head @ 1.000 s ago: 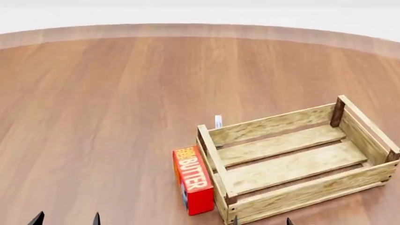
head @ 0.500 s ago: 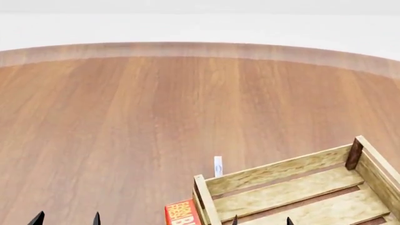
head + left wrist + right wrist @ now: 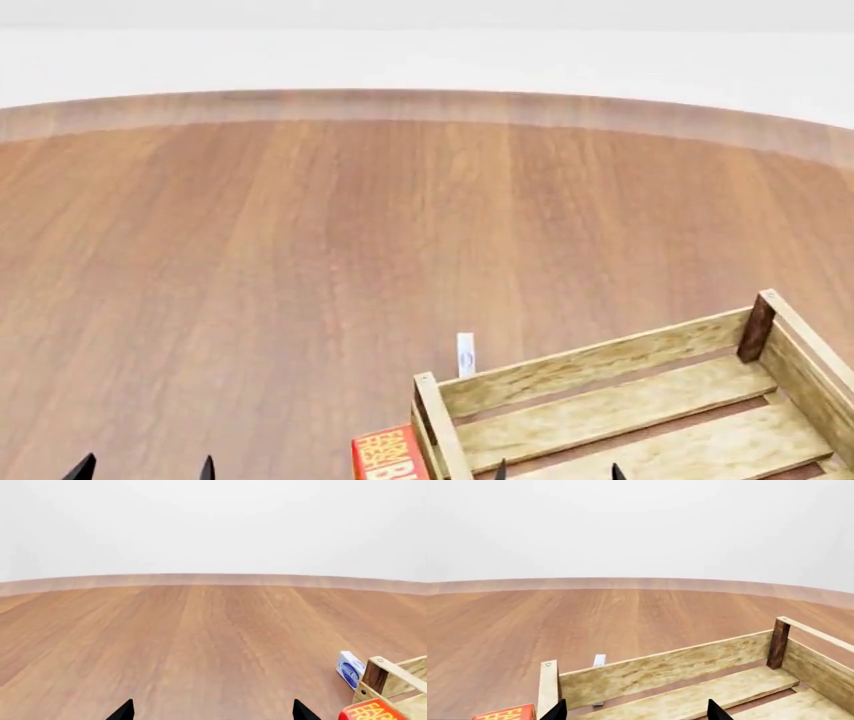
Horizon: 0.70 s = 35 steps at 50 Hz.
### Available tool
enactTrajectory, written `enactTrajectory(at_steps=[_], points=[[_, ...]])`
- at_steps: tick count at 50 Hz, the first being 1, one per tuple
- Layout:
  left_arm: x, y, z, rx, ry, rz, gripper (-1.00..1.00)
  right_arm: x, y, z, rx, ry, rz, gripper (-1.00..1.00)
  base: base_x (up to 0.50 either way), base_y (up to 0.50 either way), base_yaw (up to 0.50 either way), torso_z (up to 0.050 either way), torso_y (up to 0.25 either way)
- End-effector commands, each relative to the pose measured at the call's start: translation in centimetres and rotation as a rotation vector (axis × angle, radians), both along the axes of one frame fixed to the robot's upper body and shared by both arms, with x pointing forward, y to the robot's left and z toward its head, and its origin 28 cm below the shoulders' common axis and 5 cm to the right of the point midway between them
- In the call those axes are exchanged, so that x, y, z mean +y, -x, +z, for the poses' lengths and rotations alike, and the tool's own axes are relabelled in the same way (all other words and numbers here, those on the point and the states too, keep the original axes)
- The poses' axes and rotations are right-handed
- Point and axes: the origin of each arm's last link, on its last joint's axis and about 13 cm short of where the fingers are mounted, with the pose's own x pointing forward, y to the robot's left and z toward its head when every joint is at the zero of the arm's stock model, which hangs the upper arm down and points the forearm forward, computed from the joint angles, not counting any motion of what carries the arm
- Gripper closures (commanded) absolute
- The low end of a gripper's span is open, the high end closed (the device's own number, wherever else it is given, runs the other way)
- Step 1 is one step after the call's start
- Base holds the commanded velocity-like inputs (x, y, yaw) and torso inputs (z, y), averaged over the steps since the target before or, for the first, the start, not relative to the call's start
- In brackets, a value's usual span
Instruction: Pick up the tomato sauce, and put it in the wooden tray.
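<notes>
The tomato sauce can is not in any view. The wooden tray [image 3: 587, 372], of pale slats with brown corner posts, stands at the lower right of the head view and holds nothing that I can see. It also shows in the right wrist view [image 3: 667, 672], and its corner shows in the left wrist view [image 3: 393, 677]. My left gripper [image 3: 144, 468] is open and empty over bare table, left of the tray; it also shows in the left wrist view [image 3: 213, 712]. My right gripper [image 3: 558, 471] is open and empty above the tray's inside, as the right wrist view [image 3: 637, 712] shows.
A red butter box [image 3: 387, 455] stands against the tray's left end. A small blue-and-white packet [image 3: 466, 354] stands just behind the tray's far left corner. The round wooden table's far edge [image 3: 427, 105] curves across the back, with white floor beyond.
The head view has tilted up since one second ago, so the tray and butter box sit lower in the frame. Nothing has moved in the last half second.
</notes>
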Motion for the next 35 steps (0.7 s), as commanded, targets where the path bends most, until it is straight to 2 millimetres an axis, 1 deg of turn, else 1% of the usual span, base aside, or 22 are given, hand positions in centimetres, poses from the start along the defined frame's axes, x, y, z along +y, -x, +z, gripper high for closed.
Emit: enactTrajectory(at_steps=[1, 6, 9, 15, 19, 26, 32, 35], points=[[0.0, 0.0, -0.1, 0.009, 0.005, 0.003, -1.00, 0.1, 0.1, 0.1, 0.002, -0.003, -0.004, -1.00, 0.00, 0.00, 0.00, 0.000, 0.000], [0.1, -0.1, -0.2, 0.008, 0.012, 0.007, -1.00, 0.4, 0.8, 0.6, -0.018, -0.005, -0.010, -1.00, 0.00, 0.00, 0.00, 0.000, 0.000], [0.1, -0.1, -0.2, 0.008, 0.013, 0.008, -1.00, 0.2, 1.6, 1.1, -0.034, 0.003, -0.024, -1.00, 0.00, 0.00, 0.00, 0.000, 0.000], [0.1, -0.1, -0.1, 0.007, 0.017, 0.007, -1.00, 0.1, 3.8, 1.8, -0.058, 0.010, -0.041, -1.00, 0.00, 0.00, 0.00, 0.000, 0.000], [0.1, -0.1, -0.1, 0.009, 0.018, 0.008, -1.00, 0.3, 5.5, 2.2, -0.075, 0.025, -0.029, -1.00, 0.00, 0.00, 0.00, 0.000, 0.000], [0.1, 0.0, 0.0, 0.009, 0.020, 0.008, -1.00, 0.4, 7.5, 3.2, -0.120, 0.028, -0.037, -1.00, 0.00, 0.00, 0.00, 0.000, 0.000], [0.2, 0.0, 0.2, 0.009, 0.021, 0.008, -1.00, 1.0, 10.0, 2.9, -0.120, 0.034, 0.005, -1.00, 0.00, 0.00, 0.00, 0.000, 0.000], [0.2, 0.0, 0.2, 0.009, 0.021, 0.008, -1.00, 0.9, 10.8, 2.7, -0.115, 0.015, 0.000, -1.00, 0.00, 0.00, 0.00, 0.000, 0.000]])
